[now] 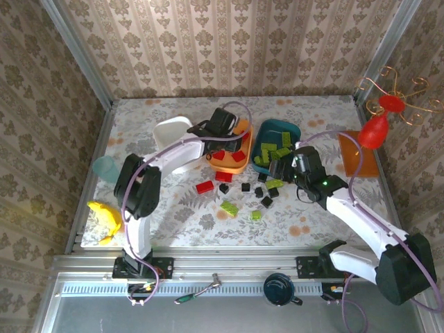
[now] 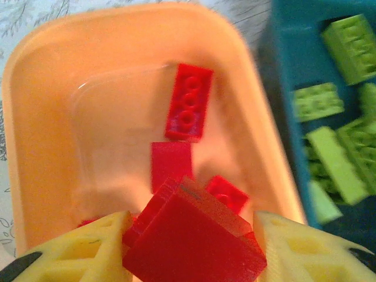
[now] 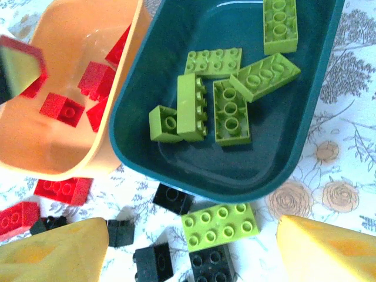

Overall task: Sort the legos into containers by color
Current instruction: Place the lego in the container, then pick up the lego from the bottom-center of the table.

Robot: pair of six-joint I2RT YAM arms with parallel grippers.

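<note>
Floral desk. My left gripper clenched on red brick over orange tub; I'd release low, centred. Right gripper open above lime brick beside teal tub.

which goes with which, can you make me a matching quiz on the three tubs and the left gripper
Things
1. orange tub
2. dark teal tub
3. white tub
4. left gripper

Matches
a. holds lime-green bricks
b. shut on a red brick
c. holds loose red bricks
d. leftmost tub in the top view

Pairs: 1-c, 2-a, 3-d, 4-b
</note>
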